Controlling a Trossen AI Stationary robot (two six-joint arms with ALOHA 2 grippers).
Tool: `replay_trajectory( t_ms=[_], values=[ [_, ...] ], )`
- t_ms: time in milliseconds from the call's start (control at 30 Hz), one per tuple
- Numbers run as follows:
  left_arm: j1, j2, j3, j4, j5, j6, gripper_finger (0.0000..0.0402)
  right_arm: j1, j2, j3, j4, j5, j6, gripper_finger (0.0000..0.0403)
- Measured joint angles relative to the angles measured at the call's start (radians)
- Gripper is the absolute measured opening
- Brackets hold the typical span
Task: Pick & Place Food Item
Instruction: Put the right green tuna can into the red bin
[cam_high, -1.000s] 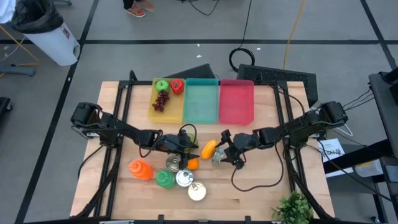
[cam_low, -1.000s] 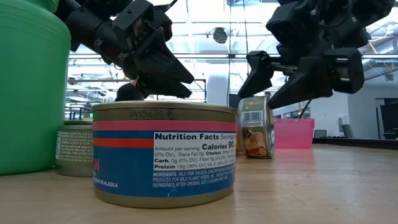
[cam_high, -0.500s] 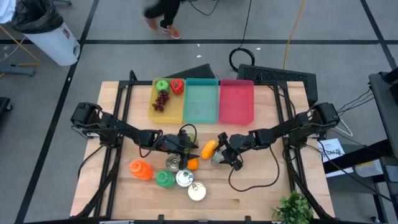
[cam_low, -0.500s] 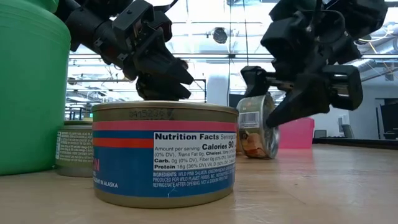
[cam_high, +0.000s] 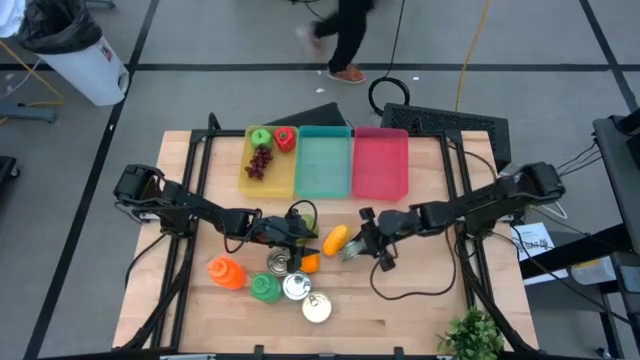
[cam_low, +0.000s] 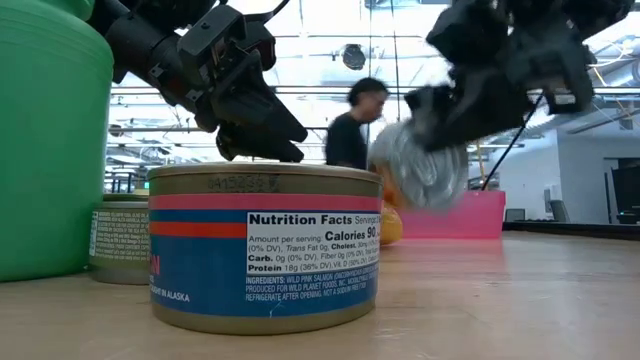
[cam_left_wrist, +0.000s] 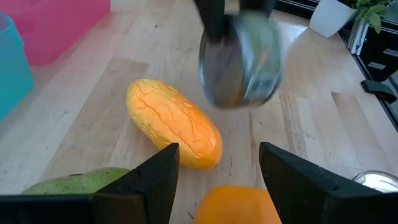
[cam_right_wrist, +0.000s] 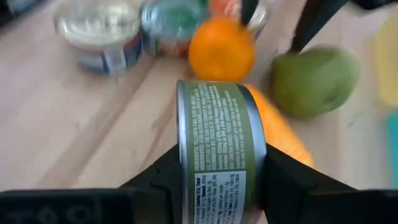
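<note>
The right gripper (cam_right_wrist: 221, 186) is clamping its jaws on the small can (cam_right_wrist: 219, 143) and carrying it clear of the tabletop (cam_high: 430, 300) for placing, while the left gripper (cam_left_wrist: 217, 180) is hovering part-open and empty.

Grey floor (cam_high: 200, 45); white bin (cam_high: 85, 65)

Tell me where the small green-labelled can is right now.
The green-labelled can is clamped in the right gripper, lifted off the table near its middle, just right of the yellow mango.
</note>
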Motion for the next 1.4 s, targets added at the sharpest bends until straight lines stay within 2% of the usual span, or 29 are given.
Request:
replay_trajectory(
  t_ms=[100, 233, 333, 433, 500, 600, 767, 867, 1200, 1400],
  values=[
    [0.0, 0.0, 0.0, 0.002, 0.0, 0.007, 0.0228, -0.009, -0.094, 0.0, 0.016, 0.108, 0.049, 0.014],
    [0.0, 0.0, 0.0, 0.006, -0.001, 0.024, 0.0228, -0.059, -0.22, 0.001, 0.022, 0.35, 0.064, 0.015],
    [0.0, 0.0, 0.0, 0.006, -0.001, 0.039, 0.0227, -0.137, -0.284, 0.001, 0.024, 0.527, 0.065, 0.0153],
    [0.0, 0.0, 0.0, 0.007, -0.001, 0.046, 0.0228, -0.253, -0.31, 0.001, -0.01, 0.625, 0.128, 0.0141],
    [0.0, 0.0, 0.0, 0.007, -0.001, 0.046, 0.0228, -0.347, -0.313, 0.001, -0.072, 0.609, 0.206, 0.0141],
    [0.0, 0.0, 0.0, 0.008, -0.001, 0.046, 0.0228, -0.482, -0.296, 0.0, -0.191, 0.515, 0.318, 0.0141],
    [0.0, 0.0, 0.0, 0.009, -0.002, 0.038, 0.0228, -0.613, -0.243, -0.042, -0.202, 0.239, 0.439, 0.0141],
    [0.0, 0.0, 0.0, 0.013, -0.006, 0.038, 0.0228, -0.625, -0.195, -0.053, -0.192, 0.156, 0.46, 0.0142],
    [0.0, 0.0, 0.0, 0.013, -0.027, 0.037, 0.0228, -0.57, -0.072, -0.058, -0.131, 0.136, 0.461, 0.0142],
    [0.0, 0.0, 0.0, 0.009, -0.027, 0.036, 0.0228, -0.567, -0.061, -0.058, -0.145, 0.039, 0.483, 0.0153]
  ],
)
